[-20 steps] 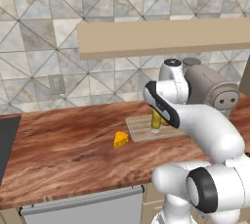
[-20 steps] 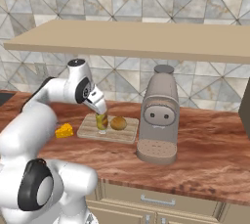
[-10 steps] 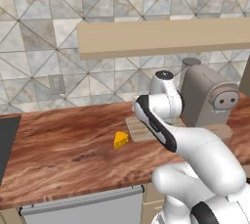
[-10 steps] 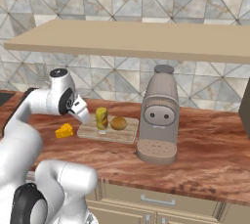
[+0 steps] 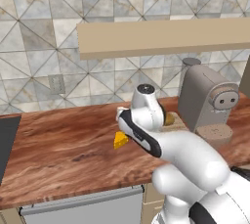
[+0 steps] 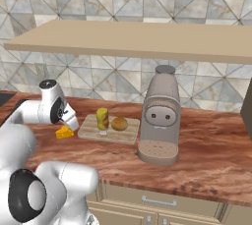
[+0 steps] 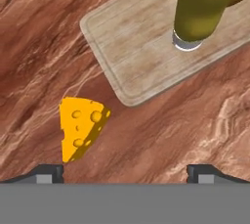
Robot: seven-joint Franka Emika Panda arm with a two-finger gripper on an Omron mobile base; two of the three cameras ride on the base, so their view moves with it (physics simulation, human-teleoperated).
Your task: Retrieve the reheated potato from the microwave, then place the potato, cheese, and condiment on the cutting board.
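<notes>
hovering wide open above the counter, the gripper (image 7: 125, 171) faces the cheese (image 7: 79, 127), probably a light, firm wedge best pinched across its flat sides.

counter (image 6: 206, 145) – wood | on it – cutting board (image 6: 88, 128), cheese (image 6: 64, 132), coffee machine (image 6: 159, 116)

The robot arm has swung left, away from the condiment bottle (image 6: 102, 119) on the cutting board (image 6: 109, 129), and lowered. Its open end effector (image 7: 126, 171) now hangs just above the cheese wedge (image 7: 79, 127) on the bench (image 7: 171, 135).
</notes>
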